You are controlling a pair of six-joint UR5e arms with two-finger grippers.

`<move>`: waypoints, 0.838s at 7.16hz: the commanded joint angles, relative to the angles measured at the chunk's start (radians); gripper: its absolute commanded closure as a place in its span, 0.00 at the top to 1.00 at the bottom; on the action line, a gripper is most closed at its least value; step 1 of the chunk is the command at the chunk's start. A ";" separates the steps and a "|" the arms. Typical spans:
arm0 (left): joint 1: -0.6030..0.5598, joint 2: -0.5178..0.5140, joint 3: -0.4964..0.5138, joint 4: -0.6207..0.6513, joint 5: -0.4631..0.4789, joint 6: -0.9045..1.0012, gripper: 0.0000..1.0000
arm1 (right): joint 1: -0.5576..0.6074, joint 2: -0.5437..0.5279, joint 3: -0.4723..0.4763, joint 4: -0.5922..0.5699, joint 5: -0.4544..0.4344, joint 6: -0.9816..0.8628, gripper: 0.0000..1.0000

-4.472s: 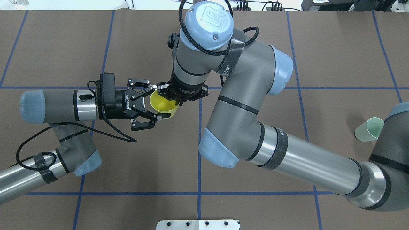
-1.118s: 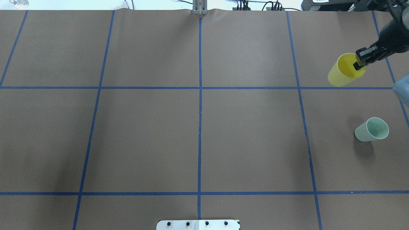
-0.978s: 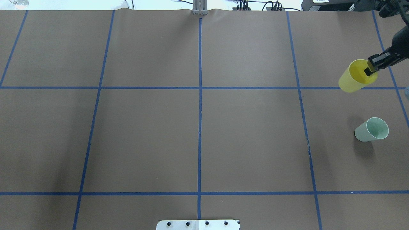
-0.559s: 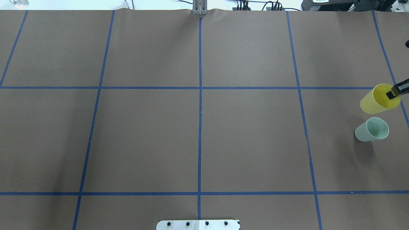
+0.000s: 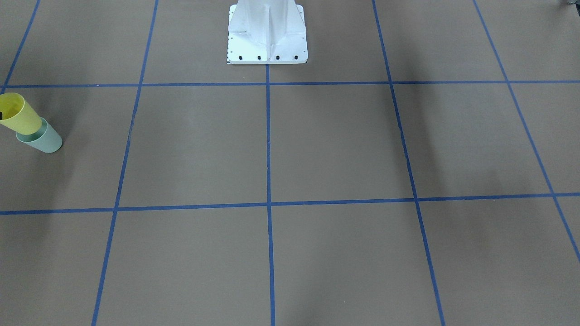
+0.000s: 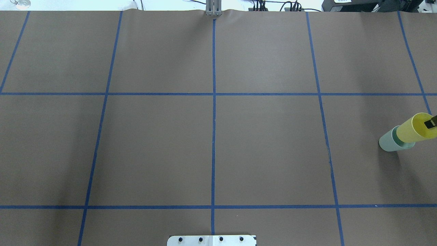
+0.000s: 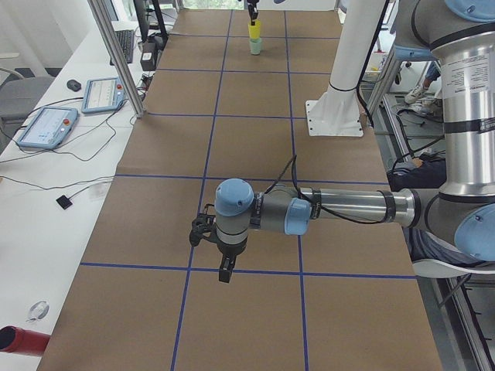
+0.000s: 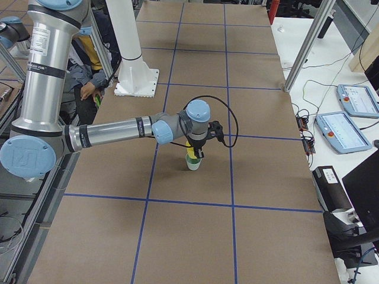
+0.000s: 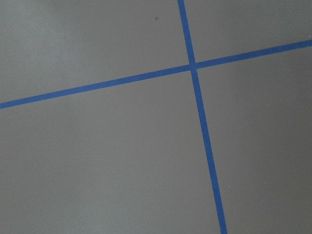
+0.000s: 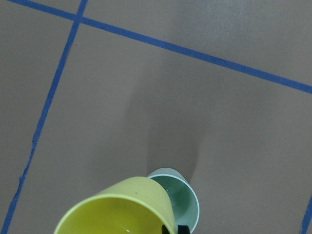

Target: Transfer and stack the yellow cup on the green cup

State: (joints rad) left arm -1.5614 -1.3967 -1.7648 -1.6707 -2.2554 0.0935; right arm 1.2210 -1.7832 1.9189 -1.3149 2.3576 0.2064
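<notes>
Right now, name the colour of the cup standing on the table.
Pale mint green; the green cup shows best in the front-facing view, under the yellow cup.

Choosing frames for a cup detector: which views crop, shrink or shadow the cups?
Overhead exterior: yellow cup and green cup sharp at the right edge, soft shadow alongside. Front-facing: yellow cup clipped at left edge. Exterior left: both tiny. Right wrist: yellow cup cropped at bottom.

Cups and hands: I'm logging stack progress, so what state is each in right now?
yellow cup: mouth up, held at its rim by the right hand, base partly inside the green cup.
green cup: standing mouth up on the table.
right hand: shut on the yellow cup.
left hand: over the table, empty; open or shut cannot be told.
</notes>
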 commanded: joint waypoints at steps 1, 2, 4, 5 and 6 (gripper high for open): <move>0.000 0.001 -0.005 0.000 0.000 0.000 1.00 | -0.001 -0.009 -0.035 0.045 0.002 0.004 0.00; 0.000 0.001 -0.005 0.000 0.000 0.000 1.00 | -0.001 -0.009 -0.035 0.045 0.002 0.005 0.00; 0.000 0.001 -0.007 0.000 0.000 0.000 1.00 | -0.001 -0.002 -0.037 0.045 0.002 0.005 0.00; 0.000 0.002 -0.007 0.000 0.000 0.000 1.00 | -0.003 0.004 -0.037 0.045 0.000 0.007 0.00; 0.000 0.002 -0.005 0.000 0.000 0.000 1.00 | -0.003 0.008 -0.034 0.046 0.002 0.027 0.00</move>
State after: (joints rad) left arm -1.5616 -1.3949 -1.7714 -1.6705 -2.2549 0.0936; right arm 1.2185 -1.7811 1.8829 -1.2699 2.3586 0.2171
